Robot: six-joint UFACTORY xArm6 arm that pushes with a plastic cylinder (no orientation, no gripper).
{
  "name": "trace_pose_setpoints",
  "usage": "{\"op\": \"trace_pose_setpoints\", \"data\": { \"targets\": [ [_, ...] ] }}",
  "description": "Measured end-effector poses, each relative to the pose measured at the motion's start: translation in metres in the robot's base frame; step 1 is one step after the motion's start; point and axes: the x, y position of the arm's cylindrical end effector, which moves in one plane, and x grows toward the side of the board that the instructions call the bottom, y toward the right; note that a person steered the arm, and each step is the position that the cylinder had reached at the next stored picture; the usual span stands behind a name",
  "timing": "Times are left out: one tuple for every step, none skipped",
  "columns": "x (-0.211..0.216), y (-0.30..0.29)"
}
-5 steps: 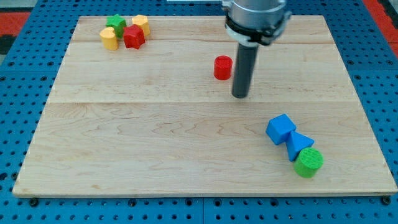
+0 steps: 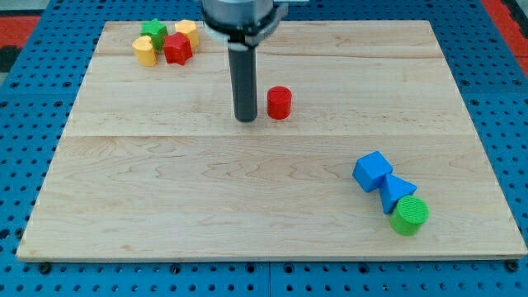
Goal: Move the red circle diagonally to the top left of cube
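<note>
The red circle (image 2: 280,102), a short red cylinder, stands on the wooden board (image 2: 206,206) a little above the middle. The blue cube (image 2: 372,171) sits at the lower right, far from it. My tip (image 2: 246,119) rests on the board just left of the red circle, a small gap apart, slightly lower in the view. The rod rises from it to the arm's grey body at the view's top.
A blue triangle (image 2: 398,193) touches the cube's lower right side, and a green cylinder touches the triangle. At the top left sits a cluster: a green star (image 2: 153,32), a red star (image 2: 176,49), and two yellow blocks (image 2: 145,51) (image 2: 186,31).
My tip has moved from the red circle's right side to its left side. The red circle has shifted a little left and down.
</note>
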Motion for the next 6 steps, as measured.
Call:
{"op": "trace_pose_setpoints", "data": {
  "targets": [
    [-0.043,0.018],
    [-0.086,-0.014],
    [-0.104,0.046],
    [-0.076,0.063],
    [-0.044,0.004],
    [-0.011,0.001]
  ]
}}
